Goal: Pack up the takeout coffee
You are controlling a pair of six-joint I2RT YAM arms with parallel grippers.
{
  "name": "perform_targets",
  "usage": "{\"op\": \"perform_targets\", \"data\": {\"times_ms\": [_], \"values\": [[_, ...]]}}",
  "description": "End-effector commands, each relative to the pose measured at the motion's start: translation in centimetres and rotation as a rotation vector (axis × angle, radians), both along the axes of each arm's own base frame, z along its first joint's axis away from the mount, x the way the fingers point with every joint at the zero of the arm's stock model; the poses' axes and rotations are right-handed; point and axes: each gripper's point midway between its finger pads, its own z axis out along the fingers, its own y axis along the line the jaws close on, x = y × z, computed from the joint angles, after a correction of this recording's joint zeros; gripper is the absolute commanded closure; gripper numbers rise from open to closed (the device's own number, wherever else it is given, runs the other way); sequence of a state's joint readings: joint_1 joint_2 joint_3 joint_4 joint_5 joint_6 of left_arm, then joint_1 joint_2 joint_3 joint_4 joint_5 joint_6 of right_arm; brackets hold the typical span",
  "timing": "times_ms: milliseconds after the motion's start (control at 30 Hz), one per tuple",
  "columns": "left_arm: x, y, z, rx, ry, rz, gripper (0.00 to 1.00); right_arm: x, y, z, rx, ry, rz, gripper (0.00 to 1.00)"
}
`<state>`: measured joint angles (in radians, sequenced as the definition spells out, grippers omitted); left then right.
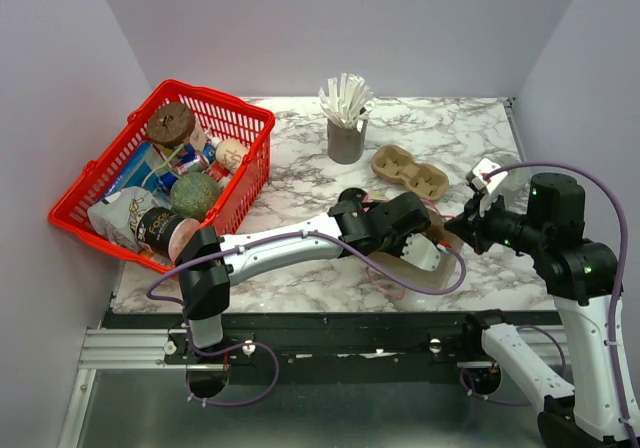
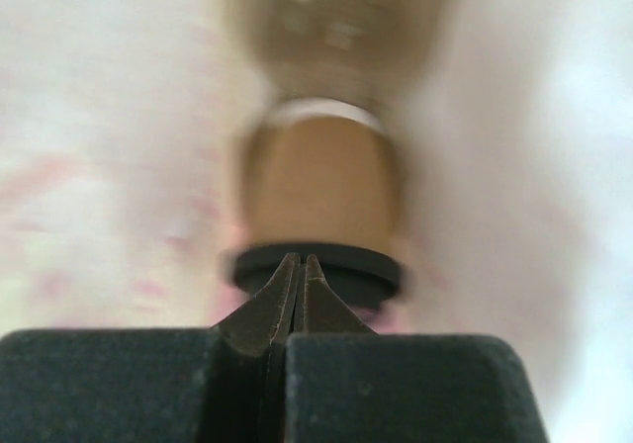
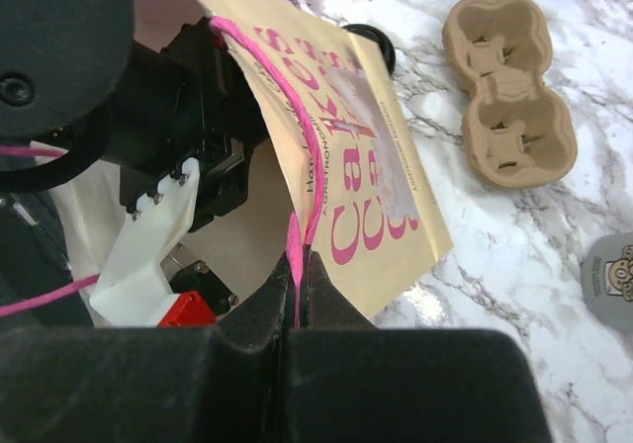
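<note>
Left gripper has its two fingers pressed almost together, and it seems to hold nothing; just beyond the fingertips is the black lid, which sits on the tan paper cup. This view is blurred, so I judge this and cannot confirm it. The pale walls around the cup suggest it is inside the paper bag, at the front right of the table, between the two arms; in the top view the left arm reaches into that bag and the cup itself is hidden.

Right gripper is closed on the pink handle of the bag and holds one side of it up, so that the mouth is open.

About handling: the cup is probably light and its paper wall soft, so a hard squeeze on the middle would dent it. The lid is stiffer but smooth plastic – held only by the rim it may slip or pop off. I think a hold low around the cup body, or on the lid where it meets the cup, is safer, and the cup should stand upright if there is liquid inside.

Writing: the bag has large pink letters that begin with "Cak"; the smaller lines I cannot read. The pulp carrier beside the bag has no label.
</note>
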<state>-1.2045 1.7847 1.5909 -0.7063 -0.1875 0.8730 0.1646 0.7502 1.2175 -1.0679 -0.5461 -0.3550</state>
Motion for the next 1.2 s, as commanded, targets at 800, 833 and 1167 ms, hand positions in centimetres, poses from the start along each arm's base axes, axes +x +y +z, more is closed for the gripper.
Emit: {"op": "perform_targets", "data": {"times_ms": [800, 833, 1167], "values": [[-0.1, 0.3, 2.2, -0.116, 0.154, 0.024, 0.33, 0.5, 1.8, -0.2, 0.085, 0.052, 0.046, 0.99], [-0.3, 0.5, 2.2, -0.117, 0.171, 0.029, 0.31, 0.6, 1.7, -0.2, 0.084, 0.050, 0.043, 0.99], [-1.0, 2.4, 0.3, -0.060, 0.229, 0.069, 0.21, 0.7, 1.6, -0.5, 0.075, 0.054, 0.041, 0.99]]}}
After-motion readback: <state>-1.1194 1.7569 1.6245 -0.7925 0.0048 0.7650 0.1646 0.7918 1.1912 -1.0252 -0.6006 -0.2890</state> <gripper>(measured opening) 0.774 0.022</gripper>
